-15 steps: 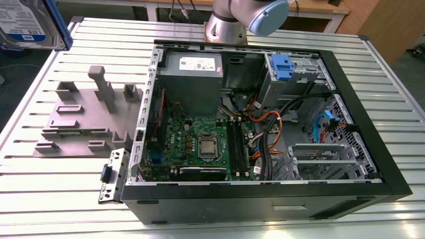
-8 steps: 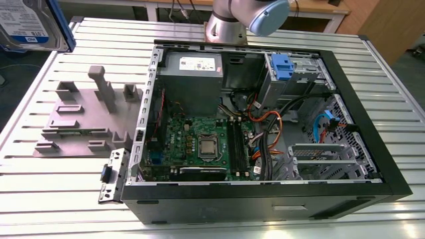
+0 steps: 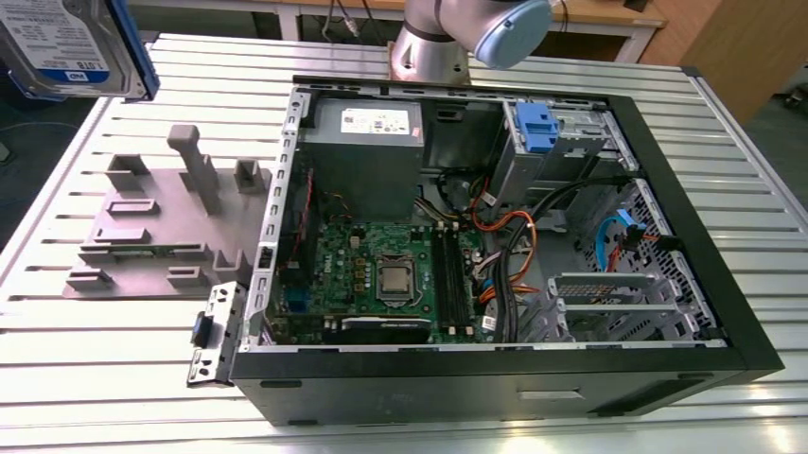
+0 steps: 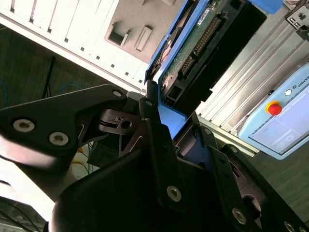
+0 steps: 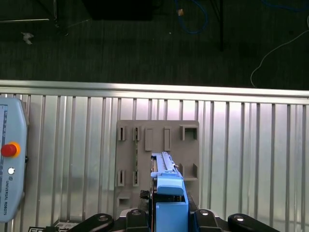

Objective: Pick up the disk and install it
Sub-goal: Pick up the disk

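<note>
The disk [image 3: 57, 43], a silver drive with a white-and-blue label and a blue rail along its edge, hangs in the air at the exterior view's upper left, above the table's left edge. In the second wrist view its green circuit-board underside [image 4: 193, 48] faces the camera. My gripper [image 4: 181, 130] is shut on it, with black fingers [image 4: 157, 145] clamped on the blue carrier. In the first wrist view the disk [image 5: 166, 176] stands edge-on above the grey fixture plate [image 5: 128, 145], with my gripper [image 5: 169, 215] closed around its blue end.
An open computer case [image 3: 707, 236] lies on the slatted metal table [image 3: 114, 359], with a motherboard, cables and a drive bay carrying a blue latch [image 3: 536, 128]. The grey fixture [image 3: 165, 227] sits to the case's left in the exterior view. A teach pendant [image 5: 9, 164] rests on the table.
</note>
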Controlling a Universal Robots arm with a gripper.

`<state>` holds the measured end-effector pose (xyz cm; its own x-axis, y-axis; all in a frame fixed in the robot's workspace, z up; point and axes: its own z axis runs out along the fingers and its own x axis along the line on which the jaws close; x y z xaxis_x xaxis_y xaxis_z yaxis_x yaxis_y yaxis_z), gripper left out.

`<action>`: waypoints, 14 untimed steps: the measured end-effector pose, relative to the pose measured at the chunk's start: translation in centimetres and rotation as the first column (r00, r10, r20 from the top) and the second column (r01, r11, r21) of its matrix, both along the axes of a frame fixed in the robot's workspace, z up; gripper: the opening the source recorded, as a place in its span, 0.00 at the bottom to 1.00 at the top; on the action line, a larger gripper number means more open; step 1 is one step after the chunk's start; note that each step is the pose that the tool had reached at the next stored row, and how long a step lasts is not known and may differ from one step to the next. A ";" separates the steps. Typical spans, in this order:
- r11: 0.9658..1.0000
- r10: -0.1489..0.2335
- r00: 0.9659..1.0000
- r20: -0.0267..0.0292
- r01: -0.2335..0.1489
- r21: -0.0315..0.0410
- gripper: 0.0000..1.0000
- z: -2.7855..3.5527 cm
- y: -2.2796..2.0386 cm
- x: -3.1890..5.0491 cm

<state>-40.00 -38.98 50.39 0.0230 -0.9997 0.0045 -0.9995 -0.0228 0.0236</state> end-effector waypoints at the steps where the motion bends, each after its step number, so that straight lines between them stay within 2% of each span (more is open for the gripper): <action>1: 1.000 0.000 1.000 0.000 0.000 0.000 0.36 0.00 0.00 0.08; 14: 1.000 0.000 1.000 0.000 0.000 -0.001 0.36 0.00 0.00 0.53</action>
<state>-39.47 -38.98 50.39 0.0229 -0.9997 0.0052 -0.9995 -0.0227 0.0237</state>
